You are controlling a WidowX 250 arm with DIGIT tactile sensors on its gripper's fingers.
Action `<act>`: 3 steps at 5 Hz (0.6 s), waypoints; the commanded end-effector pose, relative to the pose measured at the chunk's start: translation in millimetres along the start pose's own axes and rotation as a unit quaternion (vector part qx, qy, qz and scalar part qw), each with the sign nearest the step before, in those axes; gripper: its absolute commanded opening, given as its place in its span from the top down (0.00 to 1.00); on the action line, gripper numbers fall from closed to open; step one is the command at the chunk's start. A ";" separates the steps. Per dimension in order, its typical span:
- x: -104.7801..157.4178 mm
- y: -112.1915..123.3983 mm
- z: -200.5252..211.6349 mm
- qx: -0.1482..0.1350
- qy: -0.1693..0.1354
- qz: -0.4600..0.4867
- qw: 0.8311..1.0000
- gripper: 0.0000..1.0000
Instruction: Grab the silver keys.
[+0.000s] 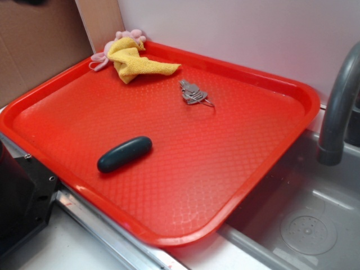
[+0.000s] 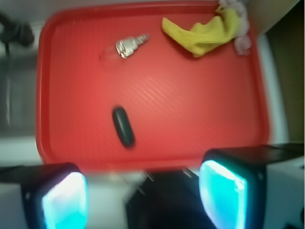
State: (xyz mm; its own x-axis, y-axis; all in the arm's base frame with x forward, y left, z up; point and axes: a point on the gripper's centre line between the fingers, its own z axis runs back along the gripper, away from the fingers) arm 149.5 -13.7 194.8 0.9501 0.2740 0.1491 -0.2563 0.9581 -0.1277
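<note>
- A dark teal capsule [image 1: 124, 154] is seen lying flat on the left-near part of the red tray [image 1: 169, 185]; it is not the thing wanted and is well apart from the target; in the wrist view it [image 2: 123, 126] sits nearer the camera than anything else on the tray.
- A yellow cloth [image 1: 136, 61] is crumpled at the far-left corner of the tray, with something pink [image 1: 128, 37] tucked behind it, partly over the rim; what the pink thing is cannot be told.
- The silver keys [image 1: 194, 93] are found right of the cloth, in the far middle of the tray, lying flat in a small bunch on a thin wire ring; nothing touches them, and bare tray is left all round them; in the wrist view they [image 2: 126, 46] appear near the tray's far edge.
- A grey tap [image 1: 340, 107] and a metal sink [image 1: 315, 225] are placed to the right of the tray.
- The gripper [image 2: 143, 195] is shown only in the wrist view, its two fingers [image 2: 64, 200] spread wide with nothing between them; it is held back over the tray's near edge, well apart from the keys.
- The task is judged to be barely begun: no reach has been made; travel across the tray, descent over the bunch, closing and lifting are all left to be done.
</note>
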 end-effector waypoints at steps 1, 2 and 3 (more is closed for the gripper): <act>68.5 -36.5 -57.7 -0.050 -0.100 0.245 0.963 0.00; 91.5 -27.0 -93.7 -0.061 -0.071 0.269 0.959 0.00; 91.5 -27.0 -93.7 -0.061 -0.071 0.269 0.959 0.00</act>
State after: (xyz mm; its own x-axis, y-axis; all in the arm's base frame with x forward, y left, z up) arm 252.1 -29.1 108.5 0.6595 0.7394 0.1356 -0.6820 0.6644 -0.3057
